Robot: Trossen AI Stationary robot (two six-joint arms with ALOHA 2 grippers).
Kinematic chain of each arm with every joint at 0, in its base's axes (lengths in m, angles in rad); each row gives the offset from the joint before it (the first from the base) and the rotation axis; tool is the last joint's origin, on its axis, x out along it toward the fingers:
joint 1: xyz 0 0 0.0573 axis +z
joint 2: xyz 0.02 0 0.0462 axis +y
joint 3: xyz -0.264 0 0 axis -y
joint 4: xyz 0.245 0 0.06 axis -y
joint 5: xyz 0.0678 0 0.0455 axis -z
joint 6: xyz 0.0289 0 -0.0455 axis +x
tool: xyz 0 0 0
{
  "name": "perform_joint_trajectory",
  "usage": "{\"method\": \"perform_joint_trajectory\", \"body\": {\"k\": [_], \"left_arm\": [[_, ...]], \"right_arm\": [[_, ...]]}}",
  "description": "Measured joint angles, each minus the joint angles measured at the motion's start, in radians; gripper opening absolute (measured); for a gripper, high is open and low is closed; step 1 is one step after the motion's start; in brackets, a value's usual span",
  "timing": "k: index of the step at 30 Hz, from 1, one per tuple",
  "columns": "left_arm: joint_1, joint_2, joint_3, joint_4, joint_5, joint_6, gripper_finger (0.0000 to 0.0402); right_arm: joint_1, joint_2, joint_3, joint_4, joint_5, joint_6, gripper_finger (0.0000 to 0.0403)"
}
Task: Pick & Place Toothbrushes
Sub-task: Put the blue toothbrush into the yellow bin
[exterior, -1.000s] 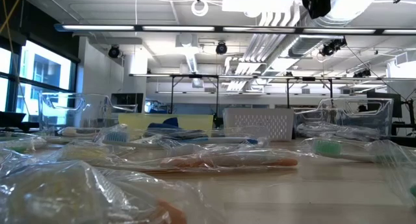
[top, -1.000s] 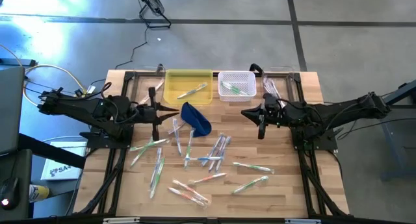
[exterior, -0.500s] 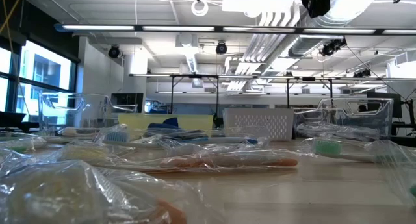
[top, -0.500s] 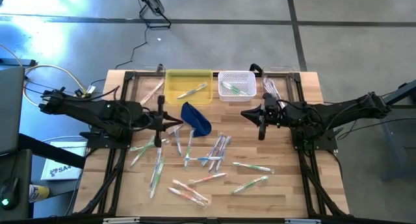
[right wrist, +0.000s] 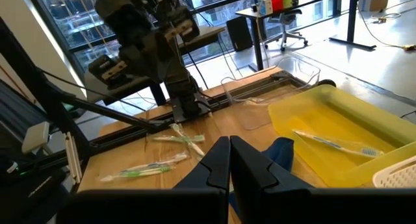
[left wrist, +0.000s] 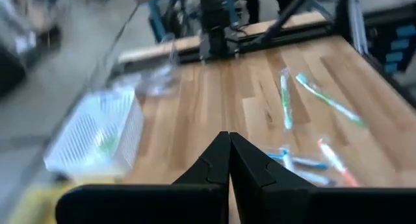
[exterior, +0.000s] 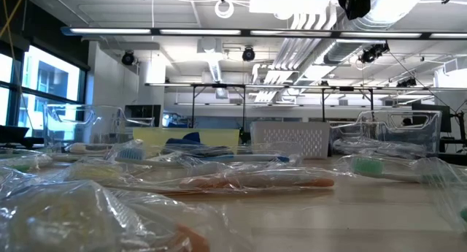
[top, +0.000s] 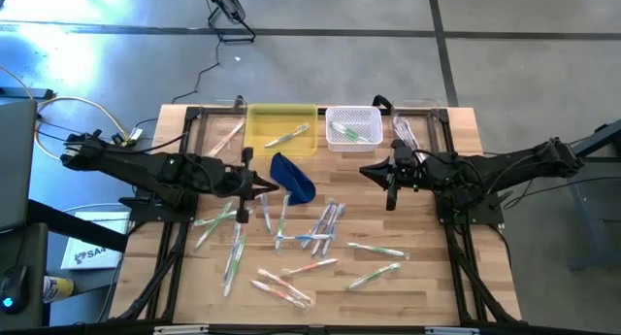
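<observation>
The toothbrushes (top: 291, 240) lie scattered on the tabletop (top: 427, 277), with 1 each in the yellow bin (top: 281, 131) and the white basket (top: 353, 128), probably sorting targets. The left gripper (top: 260, 184) hangs over them with jaws shut and empty, likely between picks; the right gripper (top: 374, 170) waits shut near the basket.

- Table (top: 427, 277): pale wood planks, matt.
- Toothbrushes (top: 310, 240): plastic, in glossy clear wrappers.
- Yellow tray (top: 262, 121): smooth plastic.
- White basket (top: 369, 117): perforated plastic.
</observation>
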Motion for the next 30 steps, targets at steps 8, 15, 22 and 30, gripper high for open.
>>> {"method": "perform_joint_trajectory", "body": {"k": [8,15,22,30], "left_arm": [[0.000,0.000,0.000,-0.148,-0.016,-0.492,0.0001],[0.000,0.006,0.000,-0.413,-0.022,-0.757,0.0001],[0.000,0.029,0.000,-0.565,-0.026,-0.962,0.0001],[0.000,0.038,-0.001,-0.581,-0.055,-0.997,0.0001]], "right_arm": [[0.000,0.000,0.000,0.000,0.002,0.000,0.0004],[0.000,0.002,0.000,0.000,0.002,0.000,0.0004],[0.000,0.008,0.000,0.001,0.024,0.000,0.0004],[0.000,0.009,0.000,0.000,0.107,0.026,0.0003]]}}
